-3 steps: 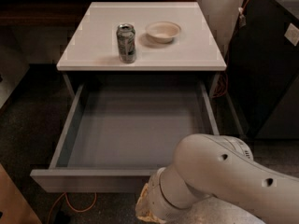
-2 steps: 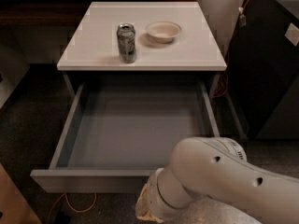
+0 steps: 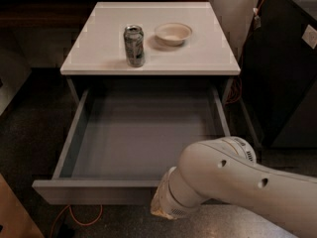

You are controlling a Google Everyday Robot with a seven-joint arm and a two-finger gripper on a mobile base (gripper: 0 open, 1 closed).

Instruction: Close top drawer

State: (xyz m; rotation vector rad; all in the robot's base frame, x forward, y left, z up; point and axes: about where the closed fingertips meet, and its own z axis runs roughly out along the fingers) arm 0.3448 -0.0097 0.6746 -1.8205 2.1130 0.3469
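The top drawer is pulled fully out of the white-topped cabinet. It is wide and grey, its inside is bare, and its flat front panel is nearest the camera. My white arm comes in from the lower right and crosses the right part of the front panel. Its wrist end sits at the panel's lower edge. The gripper is at that wrist end, and its fingertips show at the wrist's lower left.
A drink can and a shallow white bowl stand on the cabinet top. A dark cabinet with orange cables stands to the right. An orange cable lies on the floor below the drawer front. A brown edge is at the lower left.
The arm has shifted slightly to the right and away from the camera over the drawer's front right. The drawer, can and bowl have not moved.
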